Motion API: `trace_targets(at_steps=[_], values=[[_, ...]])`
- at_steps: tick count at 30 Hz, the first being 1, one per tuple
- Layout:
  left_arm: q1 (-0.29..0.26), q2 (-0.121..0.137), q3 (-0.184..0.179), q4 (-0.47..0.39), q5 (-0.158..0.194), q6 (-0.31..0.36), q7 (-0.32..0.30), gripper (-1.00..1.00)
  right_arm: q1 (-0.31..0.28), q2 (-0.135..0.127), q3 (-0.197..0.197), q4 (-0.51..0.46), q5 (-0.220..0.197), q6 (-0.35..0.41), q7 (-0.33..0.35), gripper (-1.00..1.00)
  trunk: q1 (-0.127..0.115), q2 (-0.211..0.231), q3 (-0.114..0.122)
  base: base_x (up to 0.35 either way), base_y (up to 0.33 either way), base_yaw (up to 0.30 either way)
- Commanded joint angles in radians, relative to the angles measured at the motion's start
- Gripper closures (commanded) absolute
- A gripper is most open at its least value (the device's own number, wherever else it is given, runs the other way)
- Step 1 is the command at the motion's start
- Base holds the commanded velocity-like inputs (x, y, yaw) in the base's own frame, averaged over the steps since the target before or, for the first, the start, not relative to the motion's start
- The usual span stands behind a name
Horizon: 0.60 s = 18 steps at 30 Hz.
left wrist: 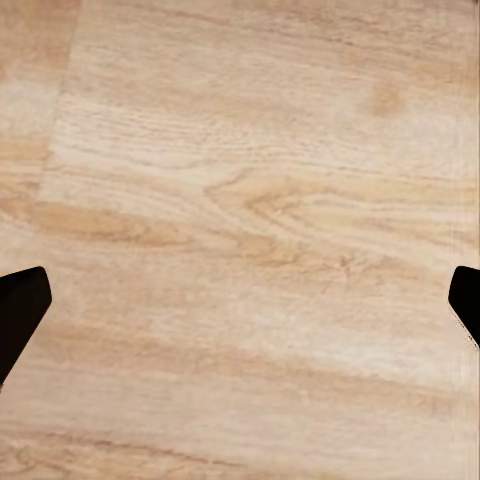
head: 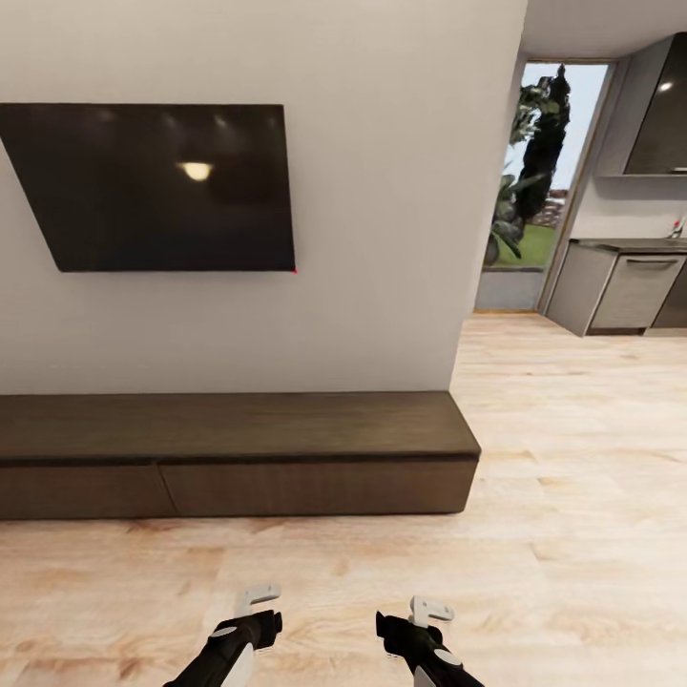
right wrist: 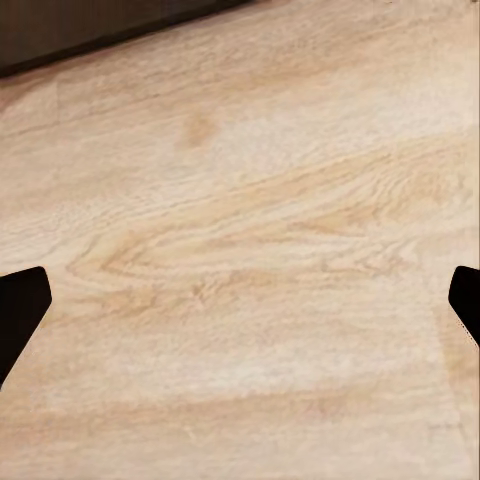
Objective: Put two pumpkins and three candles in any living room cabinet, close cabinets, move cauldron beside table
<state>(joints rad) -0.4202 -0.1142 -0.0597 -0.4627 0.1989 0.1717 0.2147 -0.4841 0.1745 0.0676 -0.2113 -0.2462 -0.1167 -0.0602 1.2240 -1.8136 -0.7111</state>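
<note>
**Robot faces low cabinet, both grippers empty over wood floor**

Head view: The long, dark-brown cabinet (head: 239,453) runs along the foot of a pale wall (head: 382,239), its flat top bare and its plain front panels flush and closed. A black television (head: 157,186) hangs on the wall above it, tilted in the frame, with a ceiling light reflected in the screen. Light wood floor (head: 534,572) stretches from the cabinet toward the camera. At the lower edge, the left gripper (head: 256,601) and the right gripper (head: 427,611) are held side by side above the floor, well short of the cabinet front, each carrying nothing. To the right, past the wall's end, a glass door (head: 534,191) opens onto greenery, and grey kitchen units (head: 620,286) stand beneath a dark upper cupboard (head: 663,105).

Left wrist view: The left gripper (left wrist: 240,310) looks straight down on bare floor planks (left wrist: 250,200). Its two dark fingertips (left wrist: 20,310) sit at opposite edges of the picture, spread wide apart with nothing between them.

Right wrist view: The right gripper (right wrist: 240,310) likewise has its fingertips (right wrist: 20,310) wide apart over the floor (right wrist: 260,250), empty. A dark strip, the base of the cabinet (right wrist: 80,25), crosses one corner of the picture.
</note>
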Motion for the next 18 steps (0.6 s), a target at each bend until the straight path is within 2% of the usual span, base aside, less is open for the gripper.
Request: trace_targets(at_steps=[1, 5, 13, 16, 18], values=[[0.000, 0.001, -0.006, -0.002, 0.010, 0.005, 0.008, -1.00, -0.001, 0.000, 0.007, 0.001, -0.008, -0.004, -0.006, -1.00, 0.000, 0.000, -0.001, 0.258, 0.000, 0.000], [0.000, 0.001, -0.006, -0.002, 0.010, 0.005, 0.008, -1.00, -0.001, 0.000, 0.008, 0.000, -0.008, -0.004, -0.006, -1.00, 0.000, 0.000, -0.001, 0.195, 0.000, 0.000], [0.000, 0.002, 0.004, -0.015, 0.020, 0.025, 0.003, -1.00, -0.001, 0.000, 0.006, -0.001, -0.009, -0.003, -0.006, -1.00, 0.000, 0.000, -0.001, 0.019, 0.000, 0.000], [-0.002, 0.004, 0.004, -0.035, 0.021, 0.079, 0.003, -1.00, -0.001, 0.000, 0.006, -0.002, -0.010, -0.003, -0.005, -1.00, 0.000, 0.000, -0.001, 0.000, 0.000, 0.000], [-0.005, 0.009, 0.007, -0.089, 0.022, 0.168, 0.003, -1.00, -0.001, 0.000, 0.006, -0.002, -0.010, -0.004, -0.004, -1.00, 0.000, 0.000, -0.001, 0.000, 0.000, 0.000]])
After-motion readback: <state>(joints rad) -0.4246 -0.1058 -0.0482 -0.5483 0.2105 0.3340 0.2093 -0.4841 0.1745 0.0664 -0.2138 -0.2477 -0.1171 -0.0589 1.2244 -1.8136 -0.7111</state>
